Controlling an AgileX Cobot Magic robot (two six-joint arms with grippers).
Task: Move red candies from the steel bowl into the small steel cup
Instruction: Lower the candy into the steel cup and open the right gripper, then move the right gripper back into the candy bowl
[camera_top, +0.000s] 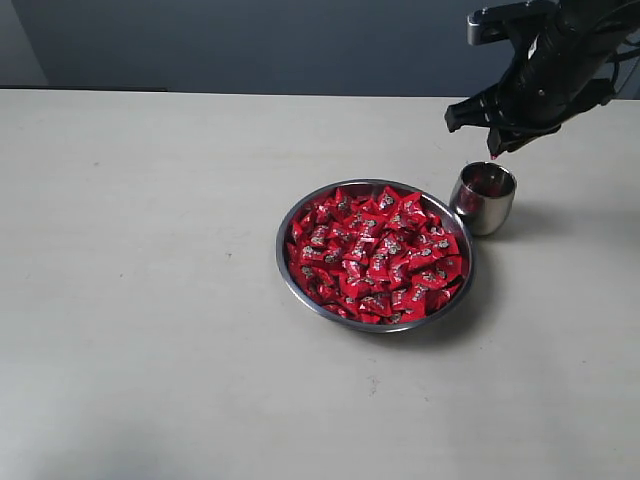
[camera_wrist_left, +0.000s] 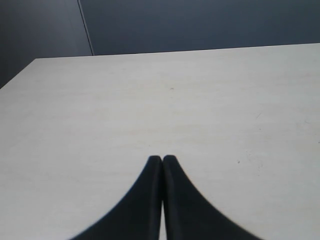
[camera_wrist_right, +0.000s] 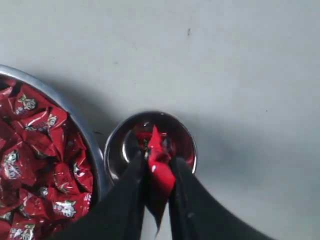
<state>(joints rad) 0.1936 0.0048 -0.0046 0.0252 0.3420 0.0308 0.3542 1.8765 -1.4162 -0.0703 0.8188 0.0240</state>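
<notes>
The steel bowl (camera_top: 284, 262) sits mid-table, heaped with red candies (camera_top: 376, 256). Just to its right stands the small steel cup (camera_top: 483, 197), with red showing inside it. My right gripper (camera_top: 494, 155) hangs directly over the cup's mouth, shut on one red candy (camera_wrist_right: 159, 170) pinched between its black fingers; the wrapper's corner sticks out above the cup (camera_wrist_right: 115, 145). The bowl's rim (camera_wrist_right: 87, 135) and more candies (camera_wrist_right: 35, 165) lie beside it in the right wrist view. My left gripper (camera_wrist_left: 162, 159) is shut on nothing, over bare table, and does not show in the exterior view.
The pale table (camera_top: 150, 300) stretches wide to the left of the bowl and in front of it. A dark wall (camera_top: 250, 40) runs behind the table's far edge. The right arm's black body (camera_top: 560, 60) looms above the cup.
</notes>
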